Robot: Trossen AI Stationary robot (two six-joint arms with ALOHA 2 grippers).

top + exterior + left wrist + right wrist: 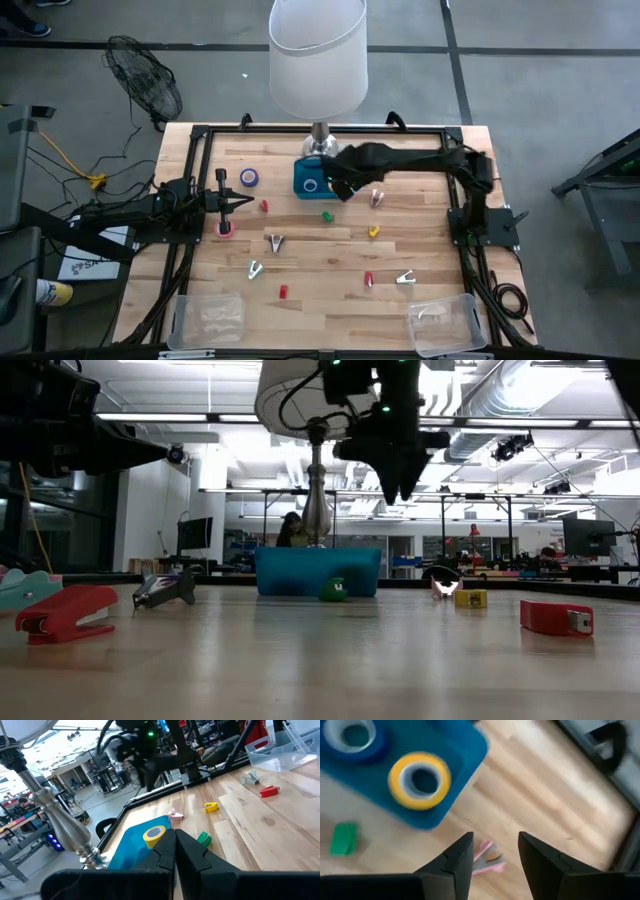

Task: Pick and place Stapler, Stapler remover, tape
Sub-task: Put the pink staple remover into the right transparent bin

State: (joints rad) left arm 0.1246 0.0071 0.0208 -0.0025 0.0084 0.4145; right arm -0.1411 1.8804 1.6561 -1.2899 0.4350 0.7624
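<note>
Right wrist view alone showed the right gripper [492,851] empty, fingers parted above a pink stapler remover [486,856], beside the blue tray [465,750] holding yellow tape [420,780].

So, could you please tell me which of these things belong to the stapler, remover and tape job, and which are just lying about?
Belonging to the job:
- yellow tape roll and blue tape roll, both in the blue tray
- purple tape roll
- pink tape roll
- red stapler
- staple remover

Just lying about:
- lamp
- fan
</note>
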